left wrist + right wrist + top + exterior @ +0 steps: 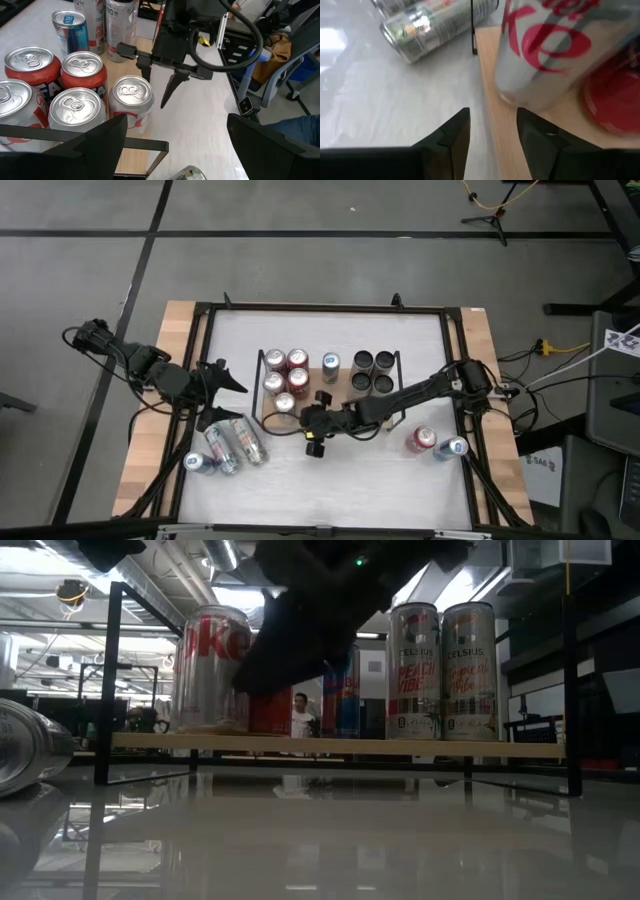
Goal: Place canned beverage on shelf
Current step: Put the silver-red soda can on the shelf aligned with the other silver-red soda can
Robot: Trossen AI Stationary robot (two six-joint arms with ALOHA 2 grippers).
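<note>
The shelf point(345, 388), a light wooden board with black end rails, lies mid-table. Several cans stand on it. A silver can with red letters point(285, 402) stands upright on its base at the shelf's near left corner point(530, 145). My right gripper point(492, 122) is partly closed just before this can, near the board's edge, with nothing between its fingers. In the left wrist view it point(157, 85) stands beside the silver can point(131, 100), apart from it. My left gripper point(185, 150) waits open at the table's left, facing the shelf.
Several red and silver cans point(285, 370), one blue can point(330, 365) and several tall cans point(373, 372) fill the shelf. Two cans point(235, 445) lie on the table near left by a blue can point(197, 463). A red can point(421, 440) and a blue one point(455, 447) stand near right.
</note>
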